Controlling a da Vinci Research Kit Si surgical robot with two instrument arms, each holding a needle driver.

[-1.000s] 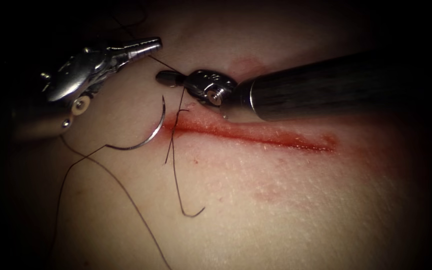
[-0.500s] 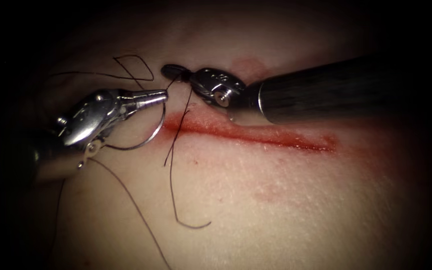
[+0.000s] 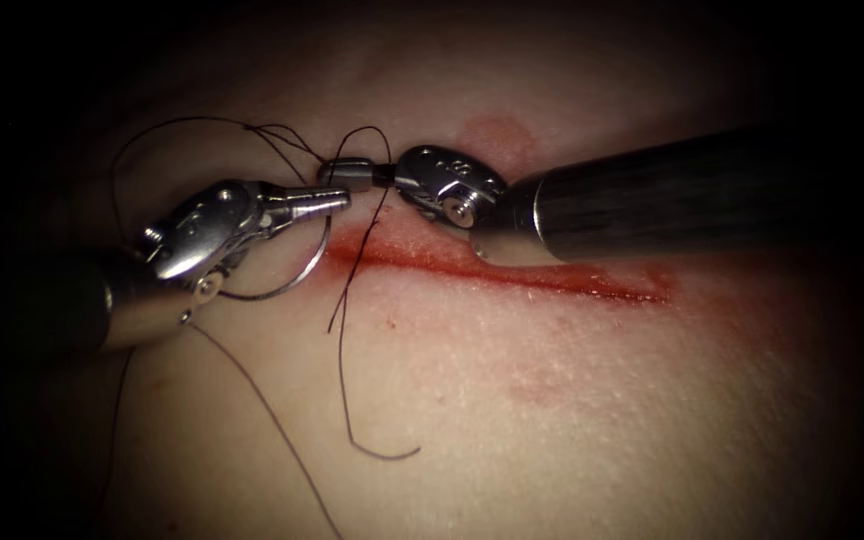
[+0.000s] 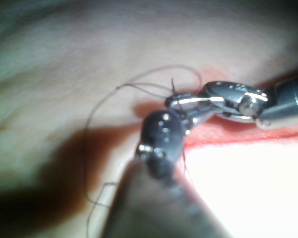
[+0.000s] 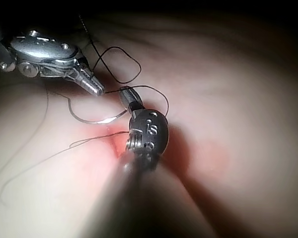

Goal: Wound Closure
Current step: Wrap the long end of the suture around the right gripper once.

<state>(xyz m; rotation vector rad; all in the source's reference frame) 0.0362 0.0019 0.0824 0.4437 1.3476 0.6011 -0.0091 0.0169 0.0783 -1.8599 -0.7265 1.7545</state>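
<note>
Left tool [image 3: 337, 201], frame's left – jaws pressed on thread [image 3: 342, 340]. Needle [image 3: 282, 285] lies free on tissue [image 3: 552, 400], left of the cut [image 3: 512, 270]. Right tool [image 3: 347, 174] – thread looped around jaws; even tension would serve best.

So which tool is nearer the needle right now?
Left. The left tool lies right over the needle, which rests on the tissue at the cut's left end. The right tool sits above, thread looped around its jaws.
</note>
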